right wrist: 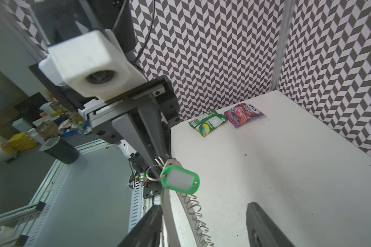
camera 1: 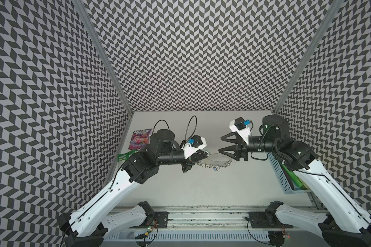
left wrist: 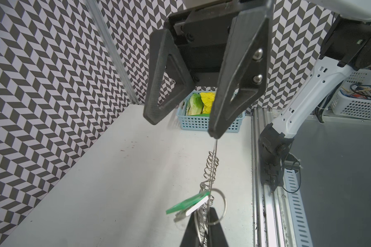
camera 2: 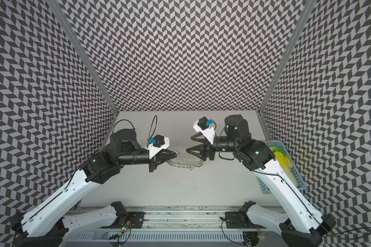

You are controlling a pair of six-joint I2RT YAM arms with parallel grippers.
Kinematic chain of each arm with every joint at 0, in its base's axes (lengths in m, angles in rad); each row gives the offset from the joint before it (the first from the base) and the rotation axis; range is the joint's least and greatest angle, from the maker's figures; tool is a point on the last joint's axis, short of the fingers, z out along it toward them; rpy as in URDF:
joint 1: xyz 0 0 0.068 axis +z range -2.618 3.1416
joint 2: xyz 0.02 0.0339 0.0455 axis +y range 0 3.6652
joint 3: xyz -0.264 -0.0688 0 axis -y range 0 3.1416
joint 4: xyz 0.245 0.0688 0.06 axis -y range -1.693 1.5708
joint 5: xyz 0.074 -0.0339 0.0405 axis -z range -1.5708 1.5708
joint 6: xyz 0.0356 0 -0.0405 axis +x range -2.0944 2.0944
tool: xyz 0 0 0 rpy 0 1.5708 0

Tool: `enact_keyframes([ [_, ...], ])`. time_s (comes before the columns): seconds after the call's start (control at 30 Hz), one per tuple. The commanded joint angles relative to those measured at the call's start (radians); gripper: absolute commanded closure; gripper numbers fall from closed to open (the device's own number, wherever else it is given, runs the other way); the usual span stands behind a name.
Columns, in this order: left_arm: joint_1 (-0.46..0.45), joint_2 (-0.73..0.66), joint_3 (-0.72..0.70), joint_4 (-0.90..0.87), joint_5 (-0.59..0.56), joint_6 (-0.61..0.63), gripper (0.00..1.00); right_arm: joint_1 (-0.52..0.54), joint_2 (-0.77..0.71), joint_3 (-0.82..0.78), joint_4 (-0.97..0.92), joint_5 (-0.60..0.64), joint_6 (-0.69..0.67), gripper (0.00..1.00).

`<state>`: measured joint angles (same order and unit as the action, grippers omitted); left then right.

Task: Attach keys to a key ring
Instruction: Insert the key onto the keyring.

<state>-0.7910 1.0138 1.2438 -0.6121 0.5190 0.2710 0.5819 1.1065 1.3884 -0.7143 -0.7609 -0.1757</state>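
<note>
Right now the left pincer (right wrist: 162, 158) is clenching one tip of the key ring (right wrist: 169, 216), its jaws pressing together on the thin metal loop and apparently holding it up off the table (camera 1: 201, 188). The green-tagged key (right wrist: 180, 179) is dangling from a split ring right at those jaws, though I cannot tell whether it is already threaded onto one of the fringe rings (camera 1: 212, 165). The right pincer (camera 1: 221, 145) is hanging released at the loop's opposite tip, jaws standing apart, with one fingertip (left wrist: 214, 130) seeming to touch the loop's edge.

Judging by looks, the loop is behaving as a light, stiff, thin hoop, likely slick, so pinching it near a tip is looking like the safest hold. The wire rings are probably springy and prone to snagging. The key is hanging loose, so the tag's broad plastic body is likely offering better purchase than the small metal blade.

Beyond them the white table is carrying a green snack packet (right wrist: 207, 123) and a purple snack packet (right wrist: 243, 114) by the left wall. A blue perforated basket (left wrist: 201, 126) of green and yellow things is standing at the right edge, and chevron-patterned walls (camera 1: 201, 53) are closing in three sides
</note>
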Motion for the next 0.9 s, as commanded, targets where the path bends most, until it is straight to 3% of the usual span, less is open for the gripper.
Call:
enact_keyframes([
  [0.0, 0.001, 0.000, 0.043, 0.008, 0.027, -0.003, 1.00, 0.009, -0.033, 0.005, -0.024, -0.059, 0.005, 0.37],
  [0.6, -0.011, 0.035, 0.085, 0.015, 0.075, -0.036, 1.00, 0.044, -0.011, -0.038, -0.062, -0.042, -0.025, 0.38],
  [0.7, -0.011, 0.040, 0.090, 0.025, 0.082, -0.043, 1.00, 0.044, 0.000, -0.044, -0.051, -0.057, -0.027, 0.48],
  [0.87, -0.011, 0.048, 0.097, 0.039, 0.084, -0.050, 1.00, 0.045, 0.000, -0.052, -0.018, -0.060, -0.014, 0.79],
])
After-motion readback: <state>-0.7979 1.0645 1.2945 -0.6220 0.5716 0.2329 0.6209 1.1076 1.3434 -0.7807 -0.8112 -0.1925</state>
